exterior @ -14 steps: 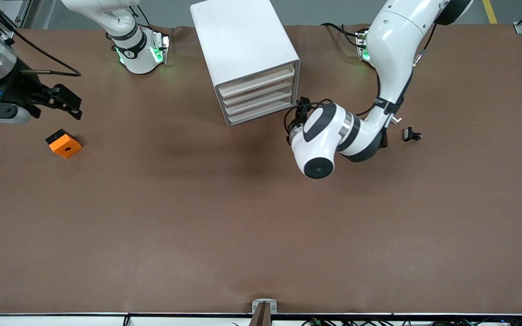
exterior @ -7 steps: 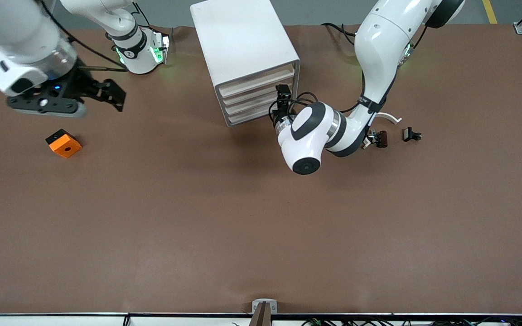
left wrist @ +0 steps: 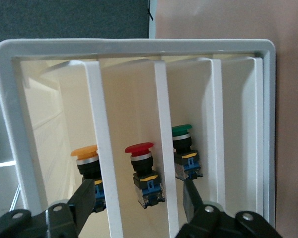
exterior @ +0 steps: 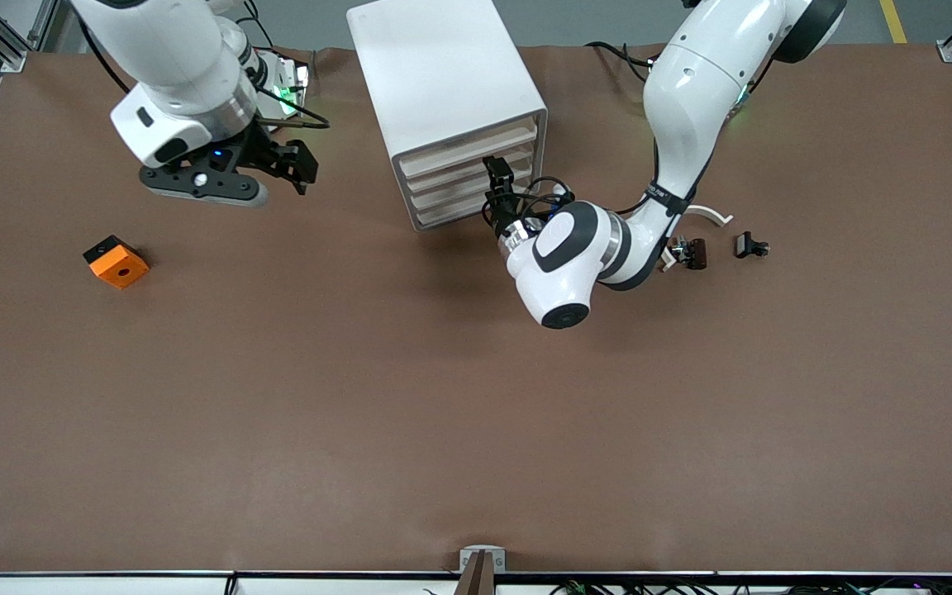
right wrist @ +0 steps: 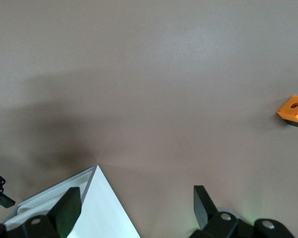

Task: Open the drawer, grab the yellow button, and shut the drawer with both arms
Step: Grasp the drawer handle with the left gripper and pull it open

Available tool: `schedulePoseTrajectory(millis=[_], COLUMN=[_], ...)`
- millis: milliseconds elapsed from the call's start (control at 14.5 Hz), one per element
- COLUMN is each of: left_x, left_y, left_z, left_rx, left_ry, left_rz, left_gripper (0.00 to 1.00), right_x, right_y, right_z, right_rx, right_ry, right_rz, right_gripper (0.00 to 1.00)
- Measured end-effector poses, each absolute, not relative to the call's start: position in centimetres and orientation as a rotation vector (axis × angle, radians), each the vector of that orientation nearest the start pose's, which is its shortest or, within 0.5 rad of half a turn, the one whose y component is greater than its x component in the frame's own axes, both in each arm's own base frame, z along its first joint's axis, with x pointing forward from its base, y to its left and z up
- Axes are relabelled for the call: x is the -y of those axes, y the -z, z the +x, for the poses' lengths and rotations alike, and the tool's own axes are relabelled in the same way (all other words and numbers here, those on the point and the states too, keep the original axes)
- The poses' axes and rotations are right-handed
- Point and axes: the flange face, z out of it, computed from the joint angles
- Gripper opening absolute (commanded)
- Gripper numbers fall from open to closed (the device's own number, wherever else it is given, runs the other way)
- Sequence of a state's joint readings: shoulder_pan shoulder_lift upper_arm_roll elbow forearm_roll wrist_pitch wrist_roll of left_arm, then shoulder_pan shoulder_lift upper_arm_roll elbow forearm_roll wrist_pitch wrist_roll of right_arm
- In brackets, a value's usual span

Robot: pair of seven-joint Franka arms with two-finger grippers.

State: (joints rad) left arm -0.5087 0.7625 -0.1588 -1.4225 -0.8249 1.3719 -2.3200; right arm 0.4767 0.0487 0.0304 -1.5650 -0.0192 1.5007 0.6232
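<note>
Button (left wrist: 84, 151) sits inside an open compartment of the cabinet (exterior: 443, 74). My left gripper (left wrist: 139, 203) is at the cabinet's front, fingers spread wide across several open compartments. If I close here, I could catch a divider or slip off and shove the cabinet. My right gripper (exterior: 298, 165), spread and empty, hangs over the table beside the cabinet, toward the right arm's end.

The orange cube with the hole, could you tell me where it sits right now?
The orange cube rests on the table toward the right arm's end, nearer the front camera than the right gripper.
</note>
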Motion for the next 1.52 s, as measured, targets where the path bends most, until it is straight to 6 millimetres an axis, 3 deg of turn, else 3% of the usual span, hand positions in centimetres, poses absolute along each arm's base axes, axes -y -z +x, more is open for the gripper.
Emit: schedulePoseTrajectory(millis=[553,898,967,1313,1520], left_x=[47.8,48.7,48.7,48.4,46.6], left_y=[-26.2,-25.8,-25.8,-25.9,-25.9], left_z=[43.6,42.4,42.3,42.6,44.6], left_rx=[1.645,1.618,1.612,1.619,1.657], left_ry=[-1.191,-1.175,-1.176,-1.172,-1.189], left_rz=[-1.282,-1.287,-1.284,-1.264,-1.24], left_gripper=[0.56,0.04,0.0,0.0,0.0], right_x=[-27.2,-27.3,-27.3,-27.9,-29.1], right_y=[-58.4,-58.1,-58.1,-57.2,-56.9], right_z=[49.6,49.8,49.8,50.0,49.9], right_rx=[-0.189,-0.188,-0.188,-0.184,-0.236], right_ry=[-0.153,-0.162,-0.162,-0.192,-0.197], right_rz=[-3.213,-3.216,-3.216,-3.203,-3.159], right_gripper=[1.0,1.0,1.0,1.0,1.0])
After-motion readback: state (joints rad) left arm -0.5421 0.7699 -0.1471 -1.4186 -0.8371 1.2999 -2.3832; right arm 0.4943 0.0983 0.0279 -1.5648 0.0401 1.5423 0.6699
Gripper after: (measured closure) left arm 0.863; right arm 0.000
